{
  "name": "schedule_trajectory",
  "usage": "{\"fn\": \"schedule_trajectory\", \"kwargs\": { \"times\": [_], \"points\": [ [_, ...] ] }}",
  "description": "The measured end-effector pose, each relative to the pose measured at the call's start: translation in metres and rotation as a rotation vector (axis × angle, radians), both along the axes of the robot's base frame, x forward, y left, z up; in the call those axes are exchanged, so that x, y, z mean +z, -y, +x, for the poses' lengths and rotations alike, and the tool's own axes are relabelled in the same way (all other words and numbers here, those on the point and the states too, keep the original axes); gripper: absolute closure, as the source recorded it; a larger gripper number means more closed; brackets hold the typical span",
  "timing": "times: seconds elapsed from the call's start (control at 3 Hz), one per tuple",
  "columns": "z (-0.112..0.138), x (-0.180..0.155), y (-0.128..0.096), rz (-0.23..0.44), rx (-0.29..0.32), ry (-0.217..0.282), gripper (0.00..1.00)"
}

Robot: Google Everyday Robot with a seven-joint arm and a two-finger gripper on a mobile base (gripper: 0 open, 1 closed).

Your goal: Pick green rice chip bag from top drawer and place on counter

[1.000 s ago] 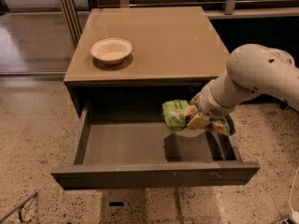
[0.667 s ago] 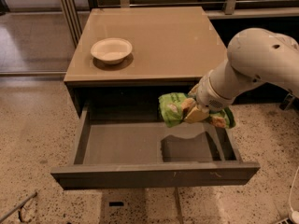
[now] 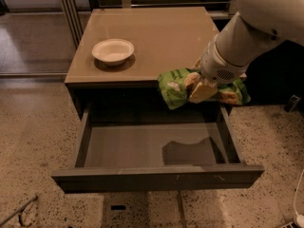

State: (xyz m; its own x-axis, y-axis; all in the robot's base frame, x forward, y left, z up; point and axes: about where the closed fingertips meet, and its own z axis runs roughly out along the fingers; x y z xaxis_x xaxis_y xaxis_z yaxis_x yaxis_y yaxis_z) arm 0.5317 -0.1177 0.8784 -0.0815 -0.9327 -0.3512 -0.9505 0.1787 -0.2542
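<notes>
The green rice chip bag (image 3: 173, 87) hangs in the air at the counter's front edge, above the back of the open top drawer (image 3: 152, 144). My gripper (image 3: 202, 87) is shut on the bag, with its tan fingers (image 3: 204, 90) pressed into the middle of it. The white arm reaches in from the upper right. The right end of the bag (image 3: 235, 94) sticks out past the arm. The drawer is pulled fully out, its grey bottom bare except for the bag's shadow. The tan counter (image 3: 156, 37) lies just behind the bag.
A white bowl (image 3: 113, 50) stands on the left part of the counter. Speckled terrazzo floor (image 3: 33, 146) surrounds the cabinet. A dark shelf unit stands behind the counter, and metal rails run at the back left.
My gripper has lifted the green bag up out of the drawer to the height of the counter's front edge.
</notes>
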Motion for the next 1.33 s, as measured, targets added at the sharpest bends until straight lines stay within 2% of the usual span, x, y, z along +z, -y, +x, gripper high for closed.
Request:
{"fn": "schedule_trajectory", "kwargs": {
  "times": [0.33,0.67,1.33],
  "points": [
    [-0.001,0.003,-0.001,-0.001,0.004,-0.003,1.0],
    [0.007,0.0,0.002,-0.01,0.004,0.021,1.0],
    [0.074,0.01,0.008,-0.013,0.006,0.153,1.0]
  ]
}}
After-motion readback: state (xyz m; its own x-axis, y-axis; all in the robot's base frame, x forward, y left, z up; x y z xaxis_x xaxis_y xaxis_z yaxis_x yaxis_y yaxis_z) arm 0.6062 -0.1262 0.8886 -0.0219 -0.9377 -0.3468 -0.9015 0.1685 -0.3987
